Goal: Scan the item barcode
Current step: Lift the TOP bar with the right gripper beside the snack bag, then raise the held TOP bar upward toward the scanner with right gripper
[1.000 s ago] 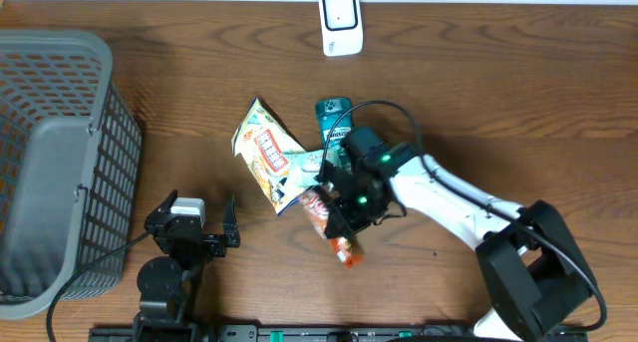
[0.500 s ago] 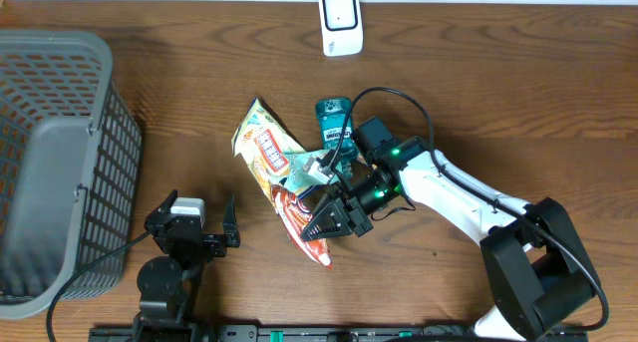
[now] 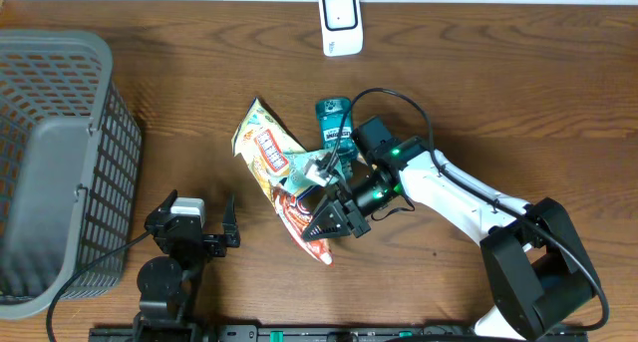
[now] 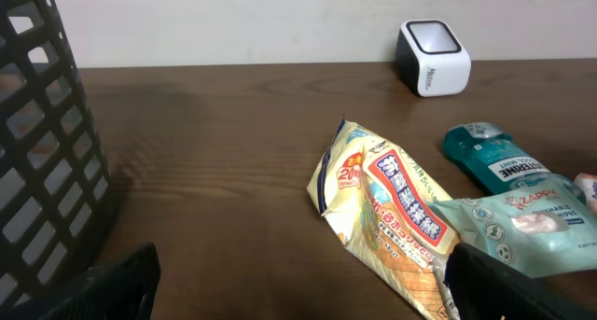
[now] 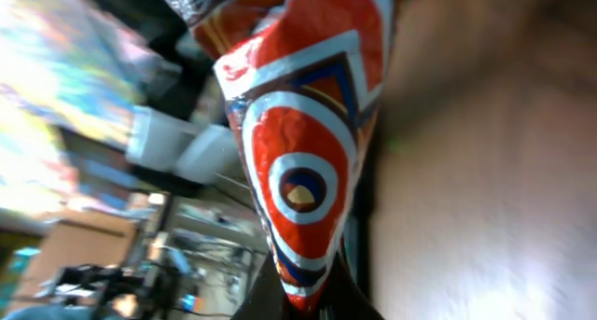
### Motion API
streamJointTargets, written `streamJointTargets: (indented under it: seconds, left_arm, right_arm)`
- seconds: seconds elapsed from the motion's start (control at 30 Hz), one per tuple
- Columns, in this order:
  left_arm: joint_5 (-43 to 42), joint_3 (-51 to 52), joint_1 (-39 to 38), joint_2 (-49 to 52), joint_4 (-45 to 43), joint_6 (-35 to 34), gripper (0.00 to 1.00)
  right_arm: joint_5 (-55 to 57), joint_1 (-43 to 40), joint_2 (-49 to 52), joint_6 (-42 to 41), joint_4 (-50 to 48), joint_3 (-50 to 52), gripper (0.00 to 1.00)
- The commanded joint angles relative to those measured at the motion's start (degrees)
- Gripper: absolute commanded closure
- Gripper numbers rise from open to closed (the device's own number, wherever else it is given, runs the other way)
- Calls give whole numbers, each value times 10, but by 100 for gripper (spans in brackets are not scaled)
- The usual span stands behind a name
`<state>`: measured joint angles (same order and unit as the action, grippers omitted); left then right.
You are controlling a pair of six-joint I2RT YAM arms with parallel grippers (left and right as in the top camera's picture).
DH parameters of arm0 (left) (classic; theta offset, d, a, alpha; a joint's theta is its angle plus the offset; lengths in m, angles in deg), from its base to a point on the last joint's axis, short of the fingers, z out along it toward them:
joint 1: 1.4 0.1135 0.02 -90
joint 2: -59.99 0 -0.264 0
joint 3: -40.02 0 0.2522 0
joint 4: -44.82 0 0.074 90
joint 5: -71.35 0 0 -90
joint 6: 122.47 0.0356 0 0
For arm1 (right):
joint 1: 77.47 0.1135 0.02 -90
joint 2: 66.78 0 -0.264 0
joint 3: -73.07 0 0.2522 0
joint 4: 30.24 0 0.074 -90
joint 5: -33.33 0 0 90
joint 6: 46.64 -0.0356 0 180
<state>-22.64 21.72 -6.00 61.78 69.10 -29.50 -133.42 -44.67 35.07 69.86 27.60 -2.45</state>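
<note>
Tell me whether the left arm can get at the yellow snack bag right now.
Probably yes. The left gripper is open, with bare table between it and the yellow snack bag; the wipes pack and the right gripper's red packet crowd only its right side.

The pale green wipes pack at four o'clock in the left wrist view reads "ZAPPY". The yellow snack bag at its nine o'clock bears white East Asian characters on a red panel and what looks like "20" in a red roundel. The teal pack's label is partly readable.

White right arm, black base joint
</note>
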Motion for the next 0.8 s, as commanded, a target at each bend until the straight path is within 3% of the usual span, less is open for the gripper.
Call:
streamJointTargets:
  seconds: [0.0,0.1,0.2,0.5,0.67,0.77]
  left_arm:
    - [-5,8,2,0,17,-3,2]
    - [-5,8,2,0,17,-3,2]
    - [-5,8,2,0,17,-3,2]
    - [-5,8,2,0,17,-3,2]
    - [-5,8,2,0,17,-3,2]
    - [-5,8,2,0,17,-3,2]
  right_arm:
    - [119,-1,1,-68,-9,-1,99]
    - [127,-1,1,-73,-8,-1,99]
    - [210,-1,1,-132,-9,-1,99]
    - [242,0,1,-142,8,-1,99]
    - [415,-1,1,-255,-7,-19,99]
    - [509,-1,0,-280,14,-62,99]
